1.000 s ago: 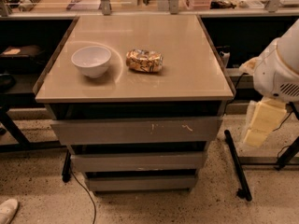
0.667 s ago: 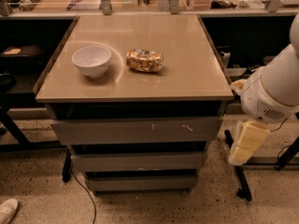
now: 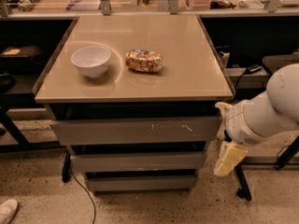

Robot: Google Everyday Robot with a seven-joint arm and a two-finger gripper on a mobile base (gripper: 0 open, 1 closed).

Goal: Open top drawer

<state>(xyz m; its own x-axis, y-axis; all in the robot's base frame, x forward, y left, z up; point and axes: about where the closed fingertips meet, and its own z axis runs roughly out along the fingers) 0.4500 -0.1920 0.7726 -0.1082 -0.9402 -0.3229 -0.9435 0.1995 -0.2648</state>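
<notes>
The top drawer (image 3: 135, 130) is the widest grey front just under the tan tabletop (image 3: 187, 73), with pale scratches right of centre. Its front sits flush with the cabinet, shut. Two narrower grey drawer fronts, one (image 3: 135, 162) above the other (image 3: 140, 183), lie below it. My gripper (image 3: 228, 157) is cream-coloured, on the white arm (image 3: 266, 111) at the right. It hangs just beside the cabinet's right side, at the height of the top and middle drawers, not touching the drawer front.
A white bowl (image 3: 91, 60) and a crinkled snack bag (image 3: 144, 61) lie on the tabletop. Black table legs (image 3: 240, 190) stand by the gripper. A cable (image 3: 88, 199) runs over the speckled floor. A shoe (image 3: 7, 211) shows at the bottom left. Cluttered shelves flank the cabinet.
My arm has swung left and down, bringing the gripper from well right of the cabinet close to its right side. The drawers, bowl and bag have not moved.
</notes>
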